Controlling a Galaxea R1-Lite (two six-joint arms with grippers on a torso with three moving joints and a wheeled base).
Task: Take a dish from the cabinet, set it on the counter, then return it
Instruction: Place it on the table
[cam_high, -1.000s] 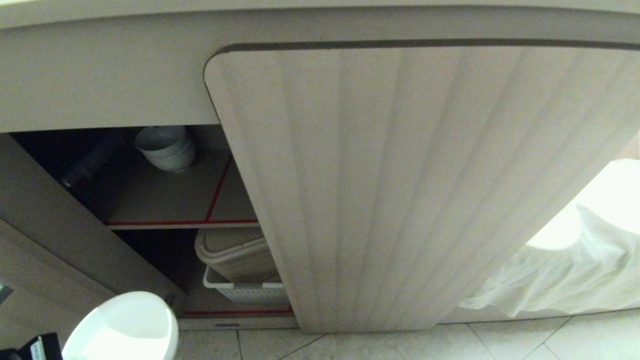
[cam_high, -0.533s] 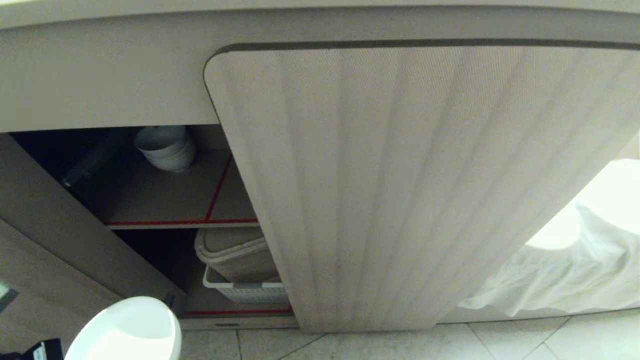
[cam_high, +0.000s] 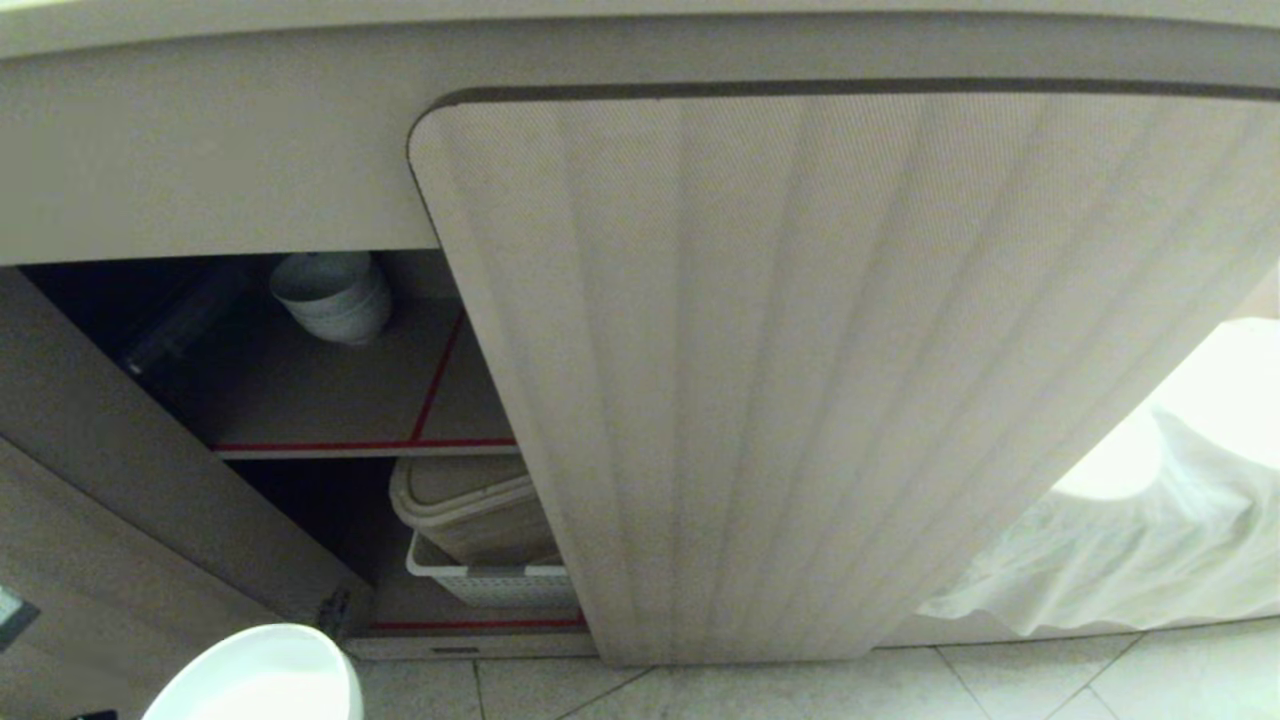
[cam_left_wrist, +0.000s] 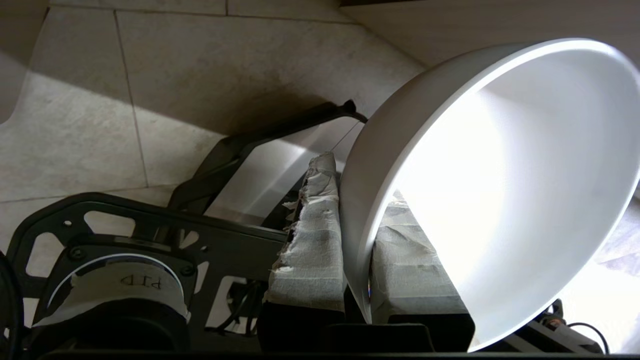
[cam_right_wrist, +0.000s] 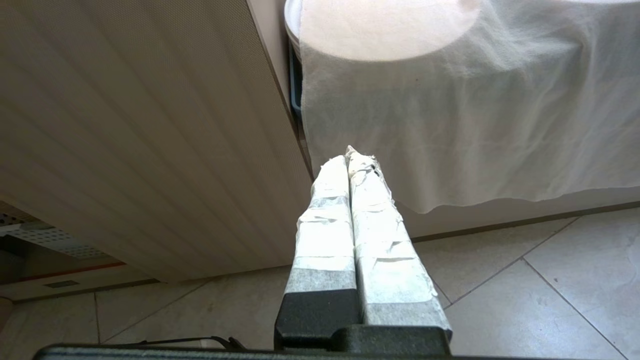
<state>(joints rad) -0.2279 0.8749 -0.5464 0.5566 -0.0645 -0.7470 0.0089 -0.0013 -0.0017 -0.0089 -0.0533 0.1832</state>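
Nearest, low at the left, the left pincer (cam_left_wrist: 357, 250) was clenched on the dish (cam_left_wrist: 500, 190), its taped fingers (cam_left_wrist: 310, 250) pinching the rim, one outside the wall and one inside. The head view caught only the white bowl's upper part at the bottom left edge, out in front of the cabinet (cam_high: 800, 380) and above the floor tiles (cam_left_wrist: 175, 75). The right pincer (cam_right_wrist: 352, 165) hung parked at the right, clenched on nothing, its taped fingers pressed together near a draped white cloth (cam_right_wrist: 475, 125).

Farther in, the left door (cam_high: 120, 440) stood swung open. Behind it, on the lower level, sat a white slotted basket (cam_high: 490, 580) with a beige lidded tub (cam_high: 470, 505) in it. Above that ran the red-edged shelf (cam_high: 340, 400), with a stack of white bowls (cam_high: 335, 295) at its back. Only the table's front edge (cam_high: 600, 12) showed, along the very top of the head view.

The bowl appeared to be out of the cabinet and on its way up to the table. A rim pinch like this gives little hold against twisting, so the lift would go best slow and steady, with the wrist kept from rolling. The bowl should also clear the open door and the table's overhanging edge before moving inward. It should then be lowered flat onto its foot before the fingers release.
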